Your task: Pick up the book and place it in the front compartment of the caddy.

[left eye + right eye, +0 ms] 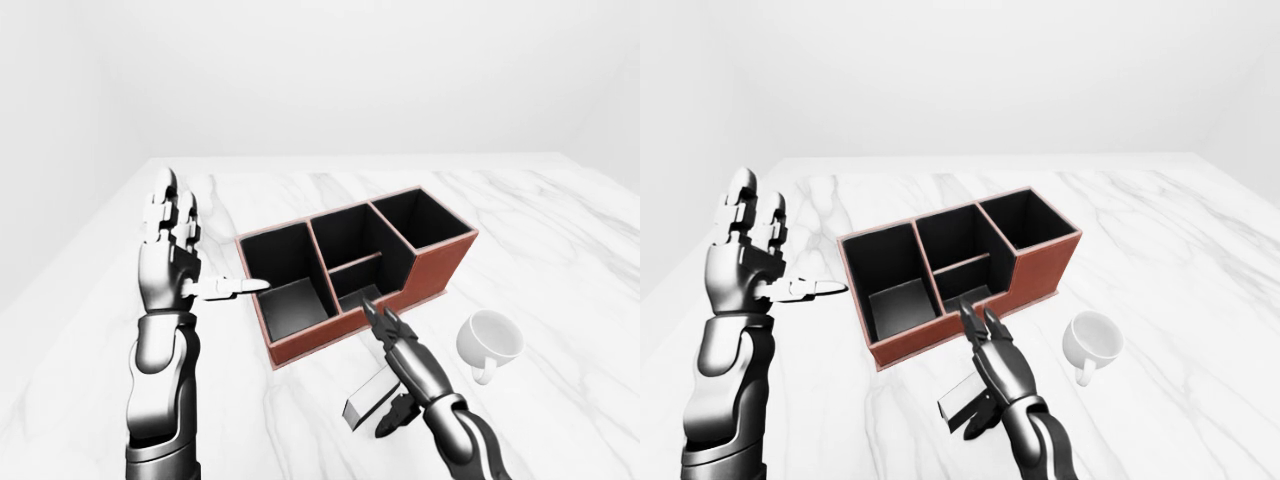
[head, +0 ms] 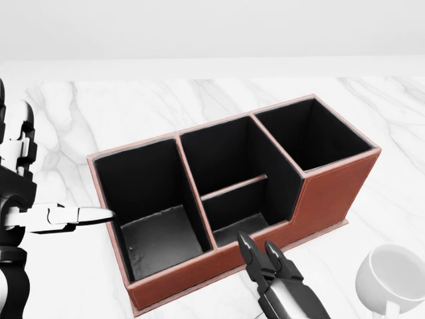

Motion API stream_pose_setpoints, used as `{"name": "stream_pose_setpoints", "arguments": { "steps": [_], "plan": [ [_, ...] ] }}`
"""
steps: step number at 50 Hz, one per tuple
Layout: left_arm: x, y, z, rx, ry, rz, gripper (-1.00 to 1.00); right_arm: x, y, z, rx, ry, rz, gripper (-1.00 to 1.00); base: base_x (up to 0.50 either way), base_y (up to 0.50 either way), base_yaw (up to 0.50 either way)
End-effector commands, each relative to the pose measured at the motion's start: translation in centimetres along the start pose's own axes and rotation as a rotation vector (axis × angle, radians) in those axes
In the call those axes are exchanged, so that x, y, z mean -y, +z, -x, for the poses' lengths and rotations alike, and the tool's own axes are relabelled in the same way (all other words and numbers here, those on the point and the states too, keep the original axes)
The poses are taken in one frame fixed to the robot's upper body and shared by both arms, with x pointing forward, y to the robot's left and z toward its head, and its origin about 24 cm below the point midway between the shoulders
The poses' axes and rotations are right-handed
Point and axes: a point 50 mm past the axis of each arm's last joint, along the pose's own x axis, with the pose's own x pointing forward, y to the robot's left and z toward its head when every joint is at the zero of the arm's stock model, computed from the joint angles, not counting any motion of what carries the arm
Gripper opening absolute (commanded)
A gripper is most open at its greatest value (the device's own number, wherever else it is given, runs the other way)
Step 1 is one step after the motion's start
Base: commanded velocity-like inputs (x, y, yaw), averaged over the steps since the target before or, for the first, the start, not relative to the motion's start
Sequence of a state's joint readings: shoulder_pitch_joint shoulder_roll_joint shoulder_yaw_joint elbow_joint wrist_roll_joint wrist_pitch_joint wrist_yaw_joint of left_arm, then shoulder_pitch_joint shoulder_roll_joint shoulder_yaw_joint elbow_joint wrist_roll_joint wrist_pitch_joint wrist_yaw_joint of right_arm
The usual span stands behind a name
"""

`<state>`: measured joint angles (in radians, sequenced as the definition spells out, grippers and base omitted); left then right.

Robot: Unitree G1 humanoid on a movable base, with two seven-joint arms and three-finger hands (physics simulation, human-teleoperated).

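Observation:
The brown caddy [image 1: 440, 265] with black compartments stands mid-table in the left-eye view, its low compartments toward the bottom left. The book [image 1: 362, 400], small, dark with white page edges, lies on the marble just below the caddy. My right hand [image 1: 387, 365] is over the book's right side. Its fingers [image 2: 255, 256] are stretched out toward the caddy's low wall and its thumb is down beside the book, not closed round it. My left hand [image 1: 200, 250] is raised and open left of the caddy, with the thumb pointing at its left wall.
A white mug [image 1: 490, 340] stands on the table to the right of my right hand, below the caddy's right end. The white marble table [image 1: 560, 220] stretches beyond the caddy; its left edge runs close to my left arm.

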<state>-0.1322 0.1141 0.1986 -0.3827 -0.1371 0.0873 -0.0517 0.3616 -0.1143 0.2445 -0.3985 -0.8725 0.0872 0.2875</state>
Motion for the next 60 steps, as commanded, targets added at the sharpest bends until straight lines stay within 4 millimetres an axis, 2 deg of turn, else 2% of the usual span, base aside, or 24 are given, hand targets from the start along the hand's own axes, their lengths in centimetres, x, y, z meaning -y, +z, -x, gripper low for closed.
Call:
{"name": "stream_pose_setpoints", "arguments": {
  "steps": [1,13,17,60],
  "plan": [
    [0.0,0.0,0.0,0.001,0.000,0.000,1.00,-0.2,-0.3,-0.1,-0.009,0.002,-0.002,1.00,0.00,0.00,0.00],
    [0.0,0.0,0.0,0.001,0.000,0.000,1.00,-0.6,-0.6,-0.3,-0.013,0.010,-0.001,1.00,0.00,0.00,0.00],
    [0.0,-0.5,0.1,-0.023,0.001,0.001,1.00,-0.7,-0.6,-0.3,-0.014,0.013,-0.001,1.00,0.00,0.00,0.00],
    [0.0,-0.4,0.1,-0.018,0.003,0.003,1.00,-1.2,-0.8,-0.3,-0.014,0.028,-0.002,1.00,0.00,0.00,0.00]
  ]
}}
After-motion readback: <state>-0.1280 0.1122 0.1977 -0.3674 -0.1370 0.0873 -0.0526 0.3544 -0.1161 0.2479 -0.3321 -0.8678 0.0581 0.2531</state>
